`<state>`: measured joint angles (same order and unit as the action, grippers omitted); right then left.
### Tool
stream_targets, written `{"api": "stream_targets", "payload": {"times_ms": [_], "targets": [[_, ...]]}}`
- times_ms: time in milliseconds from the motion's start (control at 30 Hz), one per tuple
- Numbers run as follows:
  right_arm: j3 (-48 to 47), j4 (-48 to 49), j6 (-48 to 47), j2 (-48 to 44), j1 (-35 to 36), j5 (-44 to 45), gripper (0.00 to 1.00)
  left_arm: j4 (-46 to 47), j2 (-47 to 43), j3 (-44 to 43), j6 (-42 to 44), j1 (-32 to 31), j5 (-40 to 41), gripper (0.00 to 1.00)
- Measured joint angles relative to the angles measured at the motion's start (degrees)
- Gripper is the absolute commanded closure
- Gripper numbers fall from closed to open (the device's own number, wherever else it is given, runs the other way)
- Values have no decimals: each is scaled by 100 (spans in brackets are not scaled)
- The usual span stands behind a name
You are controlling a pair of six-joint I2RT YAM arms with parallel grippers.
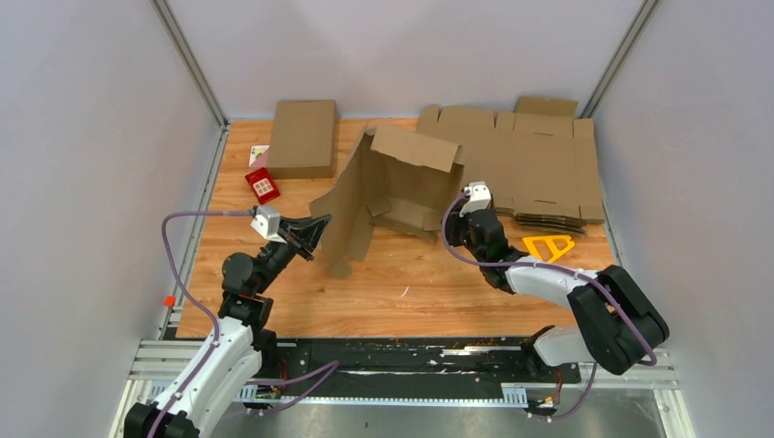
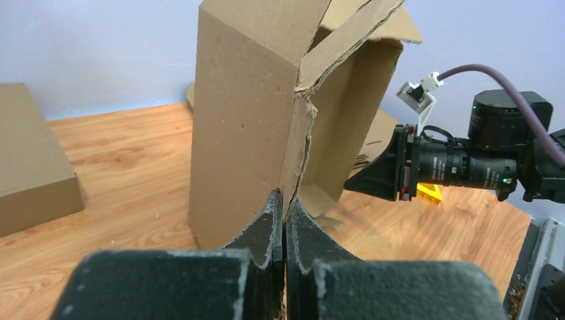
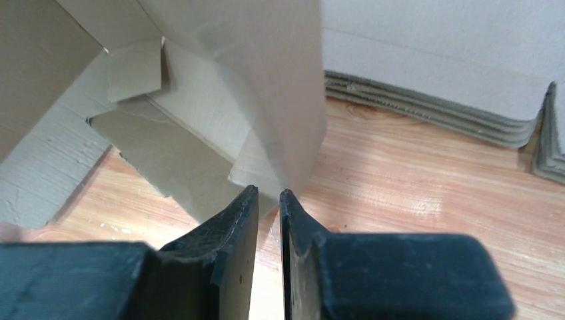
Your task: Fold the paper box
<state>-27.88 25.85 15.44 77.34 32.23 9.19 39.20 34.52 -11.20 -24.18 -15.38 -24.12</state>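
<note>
**Top view:** the plain brown corrugated cardboard paper box [image 1: 402,182] stands half-folded mid-desk. Its walls are raised, its top flap is tilted, and its open side faces the arms. It sits on the wooden desk [image 1: 411,292]. The left pincer [image 1: 321,226] is on the edge of the box's left flap. The right pincer [image 1: 458,212] is at the box's right wall, low down.

The thick stack of flat brown cardboard blanks [image 1: 543,173] lies at the far right, just beside the box. A closed flat brown cardboard carton [image 1: 301,137] is far left, with a small red card [image 1: 263,185] near it. A yellow plastic triangle [image 1: 548,245] lies beside the right arm.

**Left wrist:** the left pincer [image 2: 285,203] is fully closed. Its black fingers [image 2: 266,230] are pinched on the ragged vertical edge of the paper box [image 2: 243,120], which rises upright right in front. The right pincer [image 2: 356,180] is visible past the box, pointing at its inside. The carton [image 2: 26,160] is at the left edge.

**Right wrist:** the right pincer [image 3: 268,197] is parted by a narrow slit, and the desk [image 3: 413,187] shows through the gap. Nothing is clamped. The lower corner of a paper box [image 3: 266,87] panel sits just ahead of the tips; I can't tell if it touches them. The blank stack [image 3: 433,107] is behind, on the right.
</note>
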Motion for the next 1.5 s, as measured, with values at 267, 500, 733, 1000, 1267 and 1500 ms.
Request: {"api": "stream_targets", "payload": {"times_ms": [267,500,733,1000,1267,1500], "targets": [[0,9,101,402,22,-122,47,-31,223,0,-109,-2,-153,100],[-2,-31,-74,254,2,31,17,-114,142,0,-101,-2,-127,100],[245,20,-179,-894,-649,-76,3,-216,55,0,-101,-2,-107,100],[13,306,-199,-57,-1663,-787,0,-216,68,0,-101,-2,-107,100],[-522,758,-341,1117,-1923,-1565,0,-214,68,0,-98,-2,-107,100],[-1058,922,-518,1580,-1993,-2129,24,-216,68,0,-101,-2,-107,100]]}}
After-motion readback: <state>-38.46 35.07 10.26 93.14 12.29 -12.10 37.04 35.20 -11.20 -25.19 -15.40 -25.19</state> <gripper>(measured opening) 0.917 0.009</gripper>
